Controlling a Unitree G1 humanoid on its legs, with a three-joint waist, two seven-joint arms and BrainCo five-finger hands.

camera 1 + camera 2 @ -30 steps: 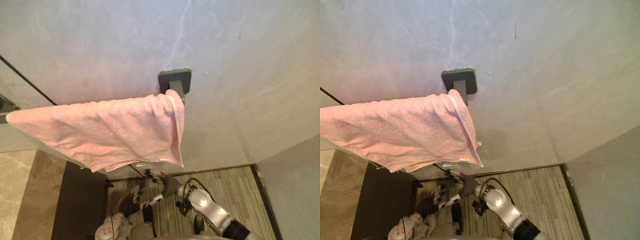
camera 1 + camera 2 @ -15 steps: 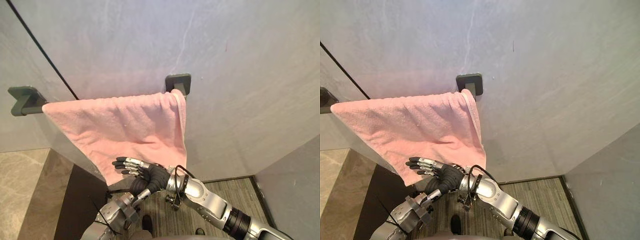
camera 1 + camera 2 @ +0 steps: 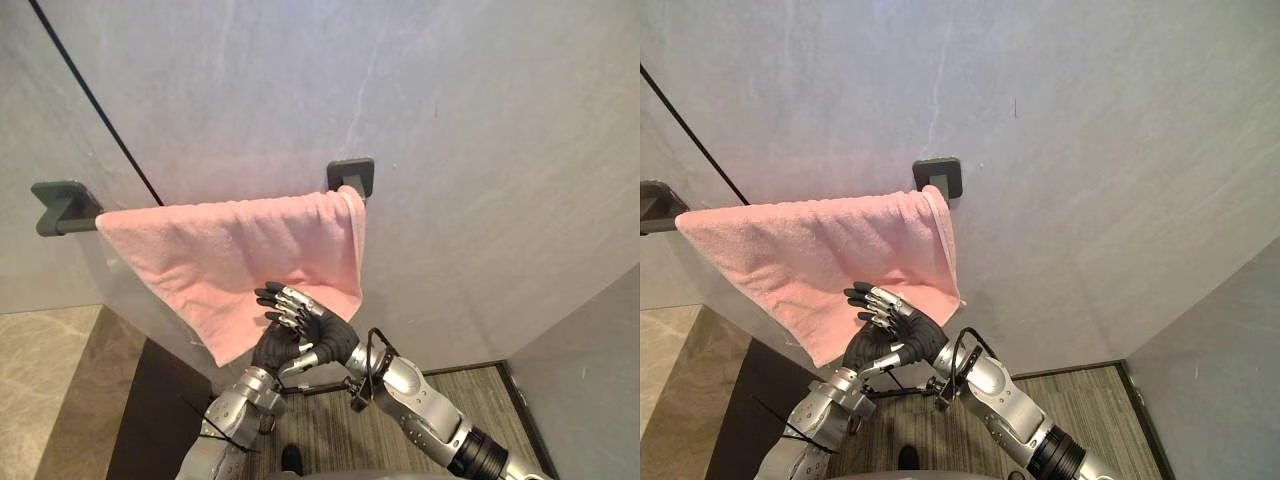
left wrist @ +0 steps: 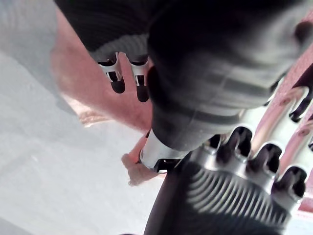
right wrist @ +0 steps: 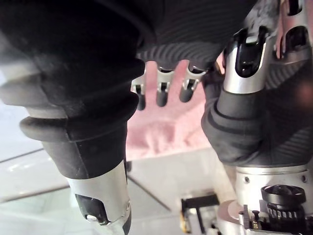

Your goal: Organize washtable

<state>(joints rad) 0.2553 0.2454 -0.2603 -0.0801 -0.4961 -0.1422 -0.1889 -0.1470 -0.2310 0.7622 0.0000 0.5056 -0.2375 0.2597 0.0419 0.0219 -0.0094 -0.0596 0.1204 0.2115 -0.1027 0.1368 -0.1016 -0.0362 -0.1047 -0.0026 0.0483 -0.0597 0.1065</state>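
At the near edge of the head views, both hands are raised close together in front of the hanging cloth. The right hand [image 3: 322,335] is in front, its fingers [image 3: 285,300] spread and straight, holding nothing, with their tips at or just over the towel's lower hem. I cannot tell whether they actually touch it. The left hand [image 3: 270,350] sits partly behind it. In its own wrist view its fingers [image 4: 279,115] run out fairly straight toward the pink cloth and clasp nothing.

The pink towel [image 3: 220,250] lies at about 11 o'clock from the hands. Its long axis runs from 9 to 3 o'clock along the rail. It hangs unevenly: one corner drops low at 7 o'clock and the hem rises toward 3 o'clock. The right hand looks nearer the hem, so I judge any straightening would fall to it.

Beyond it, the rail's left bracket [image 3: 62,205] and right bracket [image 3: 350,175] are fixed to the grey wall [image 3: 480,120]. The rail carries nothing but the towel.
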